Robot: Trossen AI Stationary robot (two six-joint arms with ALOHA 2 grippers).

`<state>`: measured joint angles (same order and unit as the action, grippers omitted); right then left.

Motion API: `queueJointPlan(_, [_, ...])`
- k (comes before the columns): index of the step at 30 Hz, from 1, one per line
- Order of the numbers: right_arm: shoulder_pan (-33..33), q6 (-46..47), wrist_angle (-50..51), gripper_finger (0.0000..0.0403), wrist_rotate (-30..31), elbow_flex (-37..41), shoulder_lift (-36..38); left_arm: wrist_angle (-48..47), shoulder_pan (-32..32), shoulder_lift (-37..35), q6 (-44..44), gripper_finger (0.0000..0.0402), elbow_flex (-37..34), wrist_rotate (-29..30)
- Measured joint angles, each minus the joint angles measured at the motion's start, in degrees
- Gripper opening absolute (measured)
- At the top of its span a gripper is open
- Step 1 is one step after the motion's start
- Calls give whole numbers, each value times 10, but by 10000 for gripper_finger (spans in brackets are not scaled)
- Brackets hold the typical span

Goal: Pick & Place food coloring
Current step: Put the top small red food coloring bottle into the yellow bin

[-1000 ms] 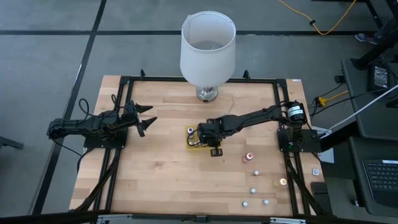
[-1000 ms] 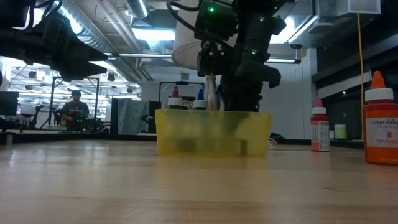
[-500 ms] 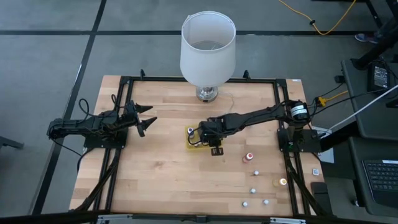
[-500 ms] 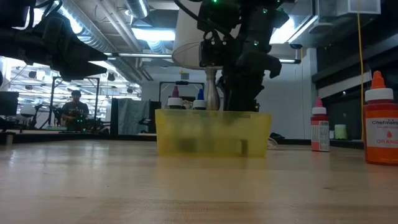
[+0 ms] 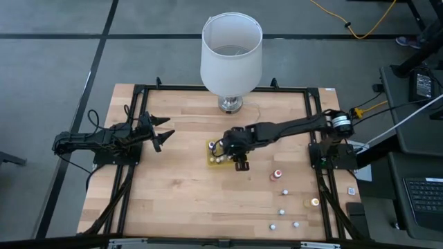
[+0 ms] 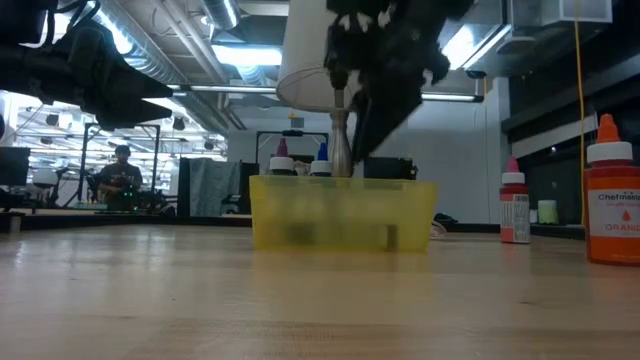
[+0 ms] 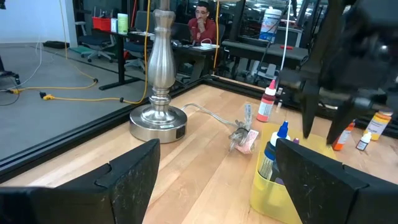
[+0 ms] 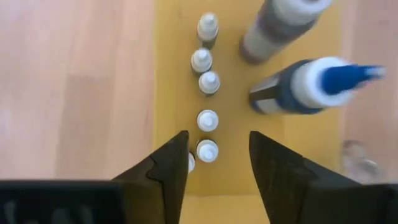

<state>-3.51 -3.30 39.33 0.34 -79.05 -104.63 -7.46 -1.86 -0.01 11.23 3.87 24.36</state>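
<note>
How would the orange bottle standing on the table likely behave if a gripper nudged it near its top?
The orange bottle would probably tip rather than slide: it stands upright, tall for its base, with a narrow pointed cap. Once down, its round body would likely roll across the smooth wooden table. It looks like light plastic, so even a small push may move it.

Even, bright light lay over the table (image 5: 180, 187) from above, shadows short and soft. Down low, ceiling lights (image 6: 245, 55) glared behind a motion-blurred dark arm (image 6: 385, 60). Near the wrist camera, the bottles (image 8: 207, 118) looked soft and out of focus.
</note>
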Motion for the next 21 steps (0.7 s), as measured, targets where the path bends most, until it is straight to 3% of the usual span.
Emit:
queueJointPlan(12, [-47,153,77,240,0,0,138,0,0,0,0,311,0,0])
queueJointPlan(21, [-114,293,178,248,8,-1,194,0,0,0,0,312,0,0])
